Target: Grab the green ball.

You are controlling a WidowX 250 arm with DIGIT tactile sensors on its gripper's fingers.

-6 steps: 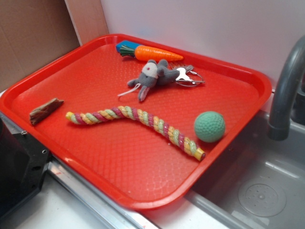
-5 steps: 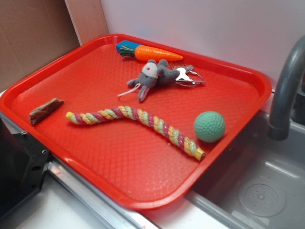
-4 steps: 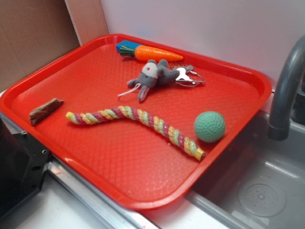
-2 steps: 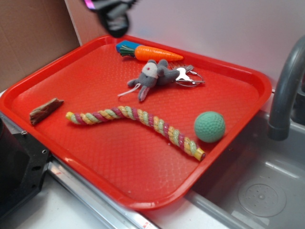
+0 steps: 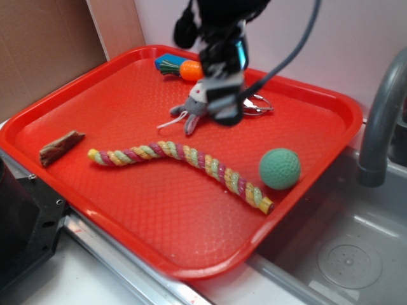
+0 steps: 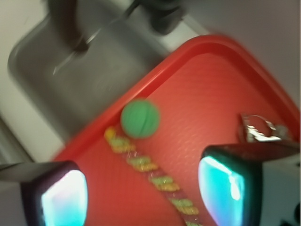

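Behind your setup stands a plain white wall [image 5: 305,38]. At your upper left leans a brown cardboard panel [image 5: 38,51], with a pale wooden strip [image 5: 117,22] just beside it. To the right you have a grey sink basin [image 5: 343,254] with a round drain, and a dark grey faucet [image 5: 381,121] arching above it. Lighting is soft and even.

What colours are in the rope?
The rope is twisted yellow, pink and pale green strands; clearest in the exterior view.
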